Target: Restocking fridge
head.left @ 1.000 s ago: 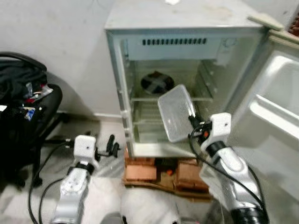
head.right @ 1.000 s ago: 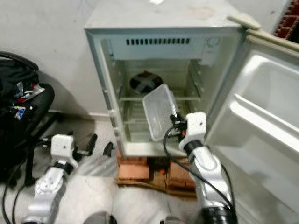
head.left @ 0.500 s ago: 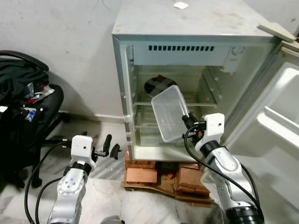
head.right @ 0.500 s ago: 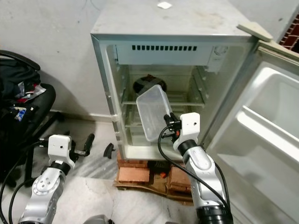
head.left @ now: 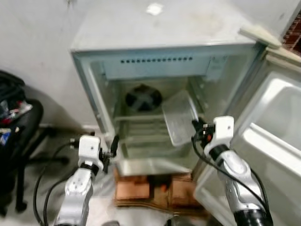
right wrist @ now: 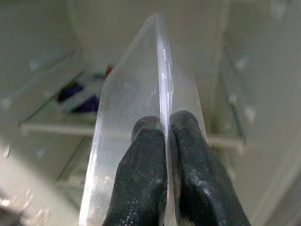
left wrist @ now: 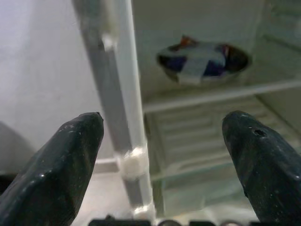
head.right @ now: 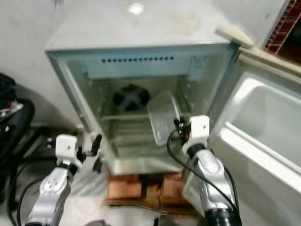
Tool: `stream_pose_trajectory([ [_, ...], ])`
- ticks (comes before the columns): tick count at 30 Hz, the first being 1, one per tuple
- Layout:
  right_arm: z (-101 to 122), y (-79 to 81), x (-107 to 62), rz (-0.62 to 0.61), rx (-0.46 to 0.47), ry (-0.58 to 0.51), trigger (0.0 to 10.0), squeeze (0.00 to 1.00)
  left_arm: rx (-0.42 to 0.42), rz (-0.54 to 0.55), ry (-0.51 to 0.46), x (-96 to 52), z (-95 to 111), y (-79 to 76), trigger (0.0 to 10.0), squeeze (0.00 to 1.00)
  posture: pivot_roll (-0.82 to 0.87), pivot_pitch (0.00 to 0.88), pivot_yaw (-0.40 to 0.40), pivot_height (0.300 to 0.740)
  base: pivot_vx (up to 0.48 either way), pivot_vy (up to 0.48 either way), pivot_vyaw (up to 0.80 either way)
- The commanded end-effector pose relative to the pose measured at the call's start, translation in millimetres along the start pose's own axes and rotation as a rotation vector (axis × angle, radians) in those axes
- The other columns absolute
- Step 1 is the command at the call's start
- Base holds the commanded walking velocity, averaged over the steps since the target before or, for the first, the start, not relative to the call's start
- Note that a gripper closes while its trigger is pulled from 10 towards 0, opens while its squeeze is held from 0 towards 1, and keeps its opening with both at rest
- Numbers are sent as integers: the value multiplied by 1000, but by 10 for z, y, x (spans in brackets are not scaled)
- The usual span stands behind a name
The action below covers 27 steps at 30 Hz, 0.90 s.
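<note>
A small white fridge (head.left: 94, 42) stands open, its door (head.left: 277, 136) swung out to the right. My right gripper (head.left: 196, 128) is shut on the rim of a clear plastic container (head.left: 181, 117), held tilted at the fridge's mouth by the middle shelf; both fingertips (right wrist: 155, 136) pinch its thin wall (right wrist: 141, 94). A dark bowl (head.left: 143, 98) taped with a white cross sits on the upper shelf (left wrist: 202, 59). My left gripper (head.left: 113, 145) hovers open beside the fridge's left wall (left wrist: 120, 94), holding nothing.
The fridge rests on red bricks (head.left: 136, 188) on the floor. A black chair (head.left: 19, 122) piled with things stands at the left against the wall. A flat beige slab (head.left: 256, 35) lies on the fridge top's right corner. Wire shelves (head.left: 141, 127) sit below the bowl.
The camera has come closer and looks down more steeply. The container has gone deeper into the fridge opening, and my left gripper has moved toward the fridge's left wall.
</note>
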State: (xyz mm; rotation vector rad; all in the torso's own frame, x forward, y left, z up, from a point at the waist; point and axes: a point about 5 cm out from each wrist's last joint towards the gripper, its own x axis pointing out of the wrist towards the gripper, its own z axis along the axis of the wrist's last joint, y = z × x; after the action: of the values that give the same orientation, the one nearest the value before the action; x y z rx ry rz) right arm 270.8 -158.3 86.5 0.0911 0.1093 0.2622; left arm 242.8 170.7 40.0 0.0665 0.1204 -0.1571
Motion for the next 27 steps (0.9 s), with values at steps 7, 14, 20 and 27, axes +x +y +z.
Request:
stream_pose_trajectory([
  [7,57,108,49,37,5,-27,10000,0,14,53,21,-72,-35,154,10000,0,22,52,5,740,0,0,0],
  [14,32,125,57,33,13,-19,10000,0,21,63,29,-119,-38,175,10000,0,39,69,4,740,0,0,0],
  [20,-35,178,227,-32,53,3,10000,0,34,89,75,-399,-104,275,10000,0,109,135,-6,740,0,0,0],
  [27,-18,124,474,-115,77,11,10000,0,48,113,114,-647,-131,323,10000,0,174,160,-19,740,0,0,0],
])
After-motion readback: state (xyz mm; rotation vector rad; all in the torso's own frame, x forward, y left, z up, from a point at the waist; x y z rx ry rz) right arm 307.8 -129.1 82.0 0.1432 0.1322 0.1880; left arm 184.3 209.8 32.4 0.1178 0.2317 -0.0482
